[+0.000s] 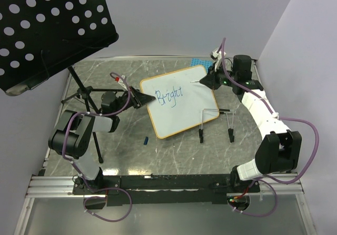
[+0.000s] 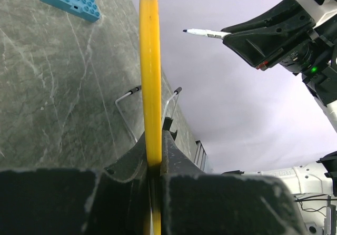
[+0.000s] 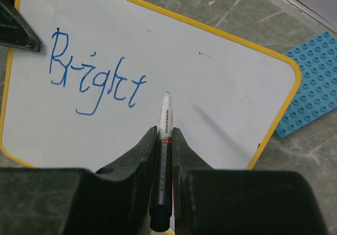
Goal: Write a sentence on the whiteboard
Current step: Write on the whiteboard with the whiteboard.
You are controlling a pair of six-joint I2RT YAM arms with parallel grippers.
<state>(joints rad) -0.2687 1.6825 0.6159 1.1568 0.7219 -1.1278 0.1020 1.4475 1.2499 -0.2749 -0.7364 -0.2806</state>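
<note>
Step in hand: writing, part-way through. Reads only "Bright" for the sentence (image 3: 95, 82), blue cursive at the upper left of the whiteboard (image 3: 226, 71); judged about a third done, "days ahead" not yet written. Held up in the air above the table (image 1: 121, 135) near its middle, skewed, long edges running diagonally. Pinched almost fully shut on the yellow rim at the left end with the left gripper (image 2: 154, 158), edge-on in the left wrist view. Clamped narrow on a white marker (image 3: 166, 114) with the right gripper (image 3: 165, 135), tip pointing left just right of the final "t" and apart from the surface. Next move, as a judgement: carry the tip right by a word gap or down to a second line, lower to light contact, hold the rim firm against the push. Risk: smearing fresh ink on a back-drag. Containers: none in view. Just beside the far right corner, a blue studded plate (image 3: 310, 87).
</note>
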